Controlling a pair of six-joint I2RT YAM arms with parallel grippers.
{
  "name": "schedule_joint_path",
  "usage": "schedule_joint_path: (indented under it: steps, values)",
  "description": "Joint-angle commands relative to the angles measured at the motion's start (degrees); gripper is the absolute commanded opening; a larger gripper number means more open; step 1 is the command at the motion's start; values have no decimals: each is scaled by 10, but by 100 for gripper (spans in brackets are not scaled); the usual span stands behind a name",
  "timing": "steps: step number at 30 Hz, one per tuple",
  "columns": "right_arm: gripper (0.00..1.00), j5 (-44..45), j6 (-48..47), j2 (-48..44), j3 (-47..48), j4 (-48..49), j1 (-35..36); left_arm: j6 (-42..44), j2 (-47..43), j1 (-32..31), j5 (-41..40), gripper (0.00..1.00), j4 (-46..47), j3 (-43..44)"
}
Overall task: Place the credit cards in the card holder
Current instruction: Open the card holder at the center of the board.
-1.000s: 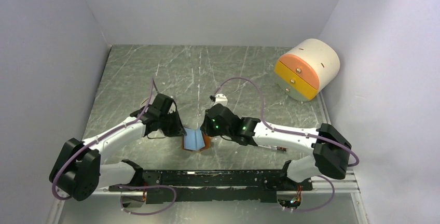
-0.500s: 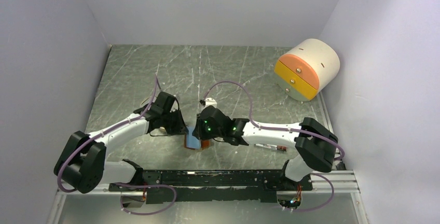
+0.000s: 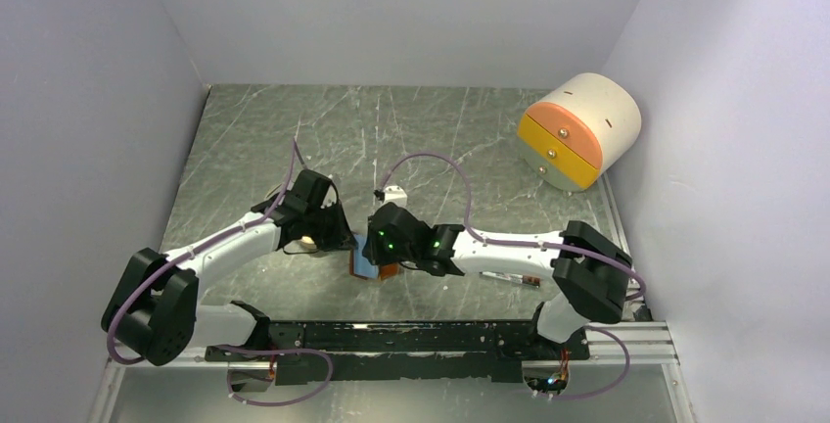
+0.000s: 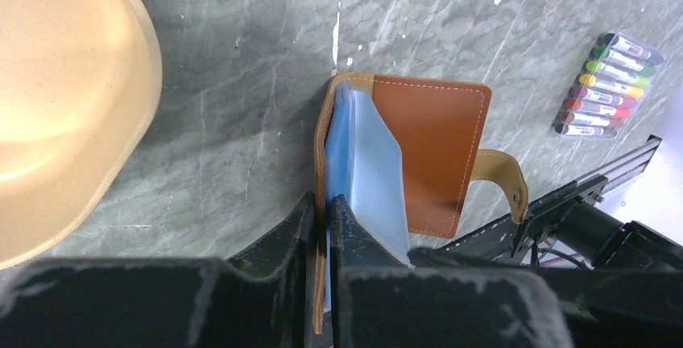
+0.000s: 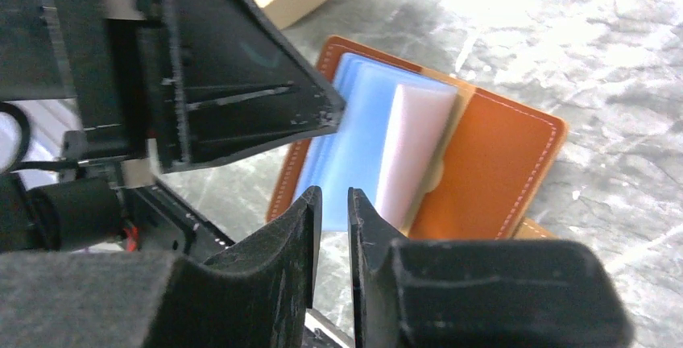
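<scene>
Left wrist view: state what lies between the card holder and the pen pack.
Nothing but bare tabletop lies between the card holder and the pen pack; the left wrist view shows it.

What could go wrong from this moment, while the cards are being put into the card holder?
The left gripper pinches only one thin edge of the card holder; a push might make it slip.
The blue sleeves stand fanned in it, a pale one turned over; the cards might jam or slide out.
The right gripper sits very close to the left one; they might collide.

Table point(image 3: 254, 139) bears card holder point(image 4: 435, 147), pens point(image 4: 608, 86), drawers point(image 3: 579, 131), perhaps a bowl point(image 4: 64, 106).
</scene>
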Motion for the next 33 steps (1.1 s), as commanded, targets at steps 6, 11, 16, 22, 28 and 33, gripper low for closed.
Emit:
schedule_joint_path:
  steps: [6,11,16,22,28,33]
  values:
    - [24,-1,15,-34,-11,15,7,-16,-17,-2,35,9,-9,23]
    - [43,39,25,-36,-10,-28,8,-16,-28,-2,27,9,-31,40]
    - [68,87,57,-54,-16,-81,7,-14,-23,-2,32,9,-21,35]
    - [93,88,78,-59,-41,-64,6,-6,-14,-6,-6,9,-54,60]
    - [97,80,89,-31,-51,-34,3,-5,-10,-9,-16,9,-56,65]
    - [100,67,91,-24,-66,19,-7,2,6,-12,-26,9,-70,76]
